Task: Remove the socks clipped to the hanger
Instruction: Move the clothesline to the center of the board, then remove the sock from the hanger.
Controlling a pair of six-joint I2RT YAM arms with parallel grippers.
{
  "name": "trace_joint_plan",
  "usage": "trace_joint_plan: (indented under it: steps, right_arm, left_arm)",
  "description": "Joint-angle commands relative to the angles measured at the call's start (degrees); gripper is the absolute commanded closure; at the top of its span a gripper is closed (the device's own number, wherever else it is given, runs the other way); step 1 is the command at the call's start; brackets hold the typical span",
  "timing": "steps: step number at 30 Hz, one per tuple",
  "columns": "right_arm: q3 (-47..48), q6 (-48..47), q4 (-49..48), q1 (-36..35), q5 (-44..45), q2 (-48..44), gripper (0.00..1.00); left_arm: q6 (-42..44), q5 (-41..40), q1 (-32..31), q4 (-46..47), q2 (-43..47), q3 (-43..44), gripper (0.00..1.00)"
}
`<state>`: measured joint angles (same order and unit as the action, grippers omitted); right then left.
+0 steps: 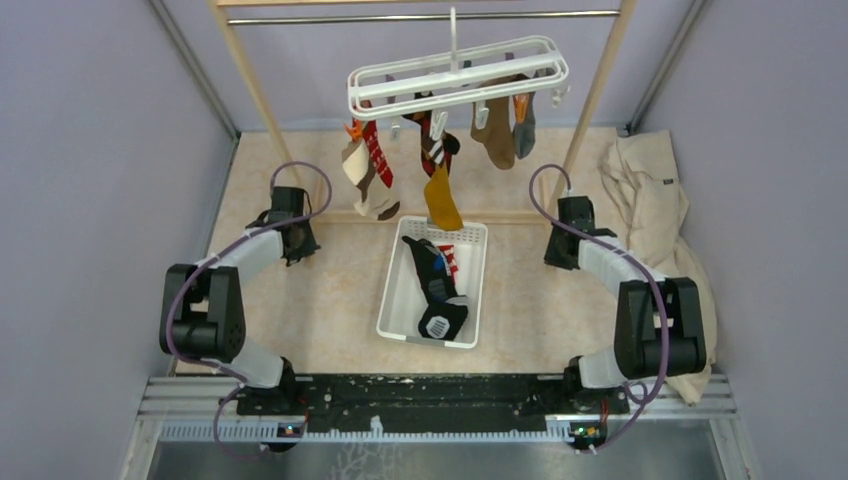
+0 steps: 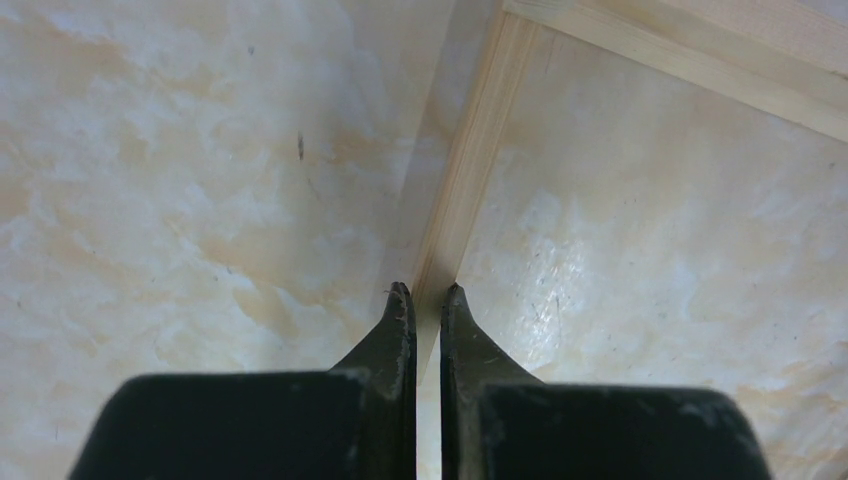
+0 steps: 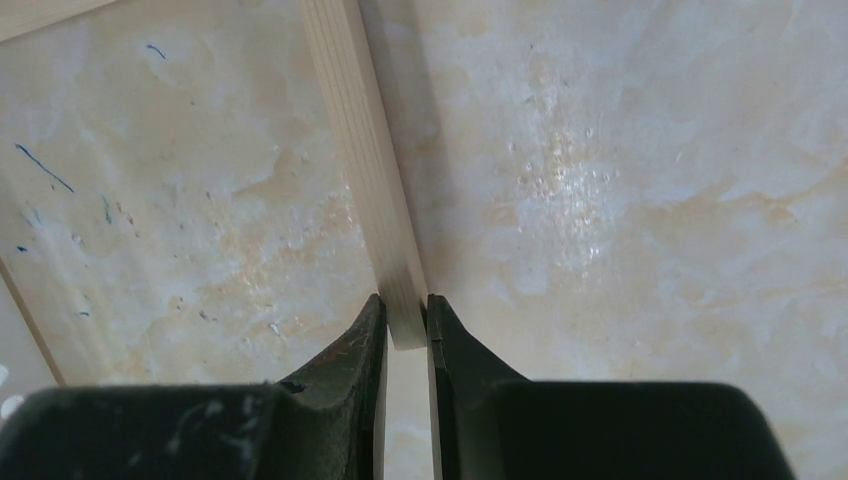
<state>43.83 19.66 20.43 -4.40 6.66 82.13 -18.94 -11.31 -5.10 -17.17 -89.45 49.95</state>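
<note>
Above the far end of the basket (image 1: pixel 397 290), the hanger (image 1: pixel 458 72) dangles from the rack (image 1: pixel 598 90) with most of the socks (image 1: pixel 372 160) clipped under it. The mustard sock (image 1: pixel 441 200) hangs lowest, its toe almost over the basket's far rim. A black sock (image 1: pixel 437 285) already lies inside the basket.

Left of the basket, the left gripper (image 1: pixel 296 238) sits low over the surface (image 1: pixel 330 280), its fingers drawn nearly together on a wooden foot rail of the rack. Right of the basket, the right gripper (image 1: pixel 563 245) is posed the same way, and its wrist view shows the end of a wooden rail of the rack held between the fingers.

The step in hand looks like shifting or steadying the rack by its foot rails. To take the next sock well after that, one arm should rise toward the space above the basket and spread its fingers. It should take a sock by the cloth just under its clip, not by the clip. A steady pull down toward the basket should free it without setting the hanger swinging. Let go only once the sock hangs over the basket.
</note>
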Motion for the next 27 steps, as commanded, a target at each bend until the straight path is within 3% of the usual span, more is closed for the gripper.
trace_joint_plan:
  steps: [1,3,5,7,10,13,15,23,24,27]
  right_arm:
    - [-0.2,2.8,0.2,-1.0,1.2,-4.1,0.95]
    - [0.0,2.8,1.0,-1.0,1.2,-5.1,0.91]
    - [0.8,2.9,1.9,-1.0,0.8,-6.3,0.74]
    - [2.0,2.9,3.1,-1.0,-0.4,-7.9,0.64]
    - [2.4,3.1,5.1,-1.5,-0.5,-13.0,0.58]
    - [2.2,3.3,6.6,-1.9,-1.1,-18.6,0.57]
    - [1.9,3.4,6.0,-2.3,-3.7,-22.5,0.57]
    - [3.0,2.3,-3.4,-8.7,-16.8,-30.1,0.57]
    - [3.6,2.0,-4.8,-10.5,-16.9,-30.1,0.57]
    - [5.8,0.1,-8.1,-17.8,-14.5,-29.2,0.57]
  left_arm:
    - [-5.6,-1.2,0.0,-2.1,4.0,-1.2,0.98]
    - [-5.9,-0.8,-0.1,-2.6,6.0,-1.2,0.86]
    - [-5.9,-0.3,-0.1,-2.8,7.8,-1.0,0.81]
    - [-5.8,0.1,-0.1,-3.6,8.9,-0.2,0.74]
    - [-6.1,0.2,-0.2,-4.5,10.9,0.6,0.51]
    - [-6.2,0.4,-0.3,-4.5,13.2,0.2,0.4]
    - [-6.5,0.8,-0.4,-4.5,14.2,-0.5,0.28]
    - [-8.8,1.0,-2.8,-3.4,19.3,-4.2,0.24]
    - [-8.9,0.7,-3.4,-3.4,20.0,-4.4,0.06]
    - [-9.3,-0.9,-5.8,-3.9,21.6,-4.3,0.01]
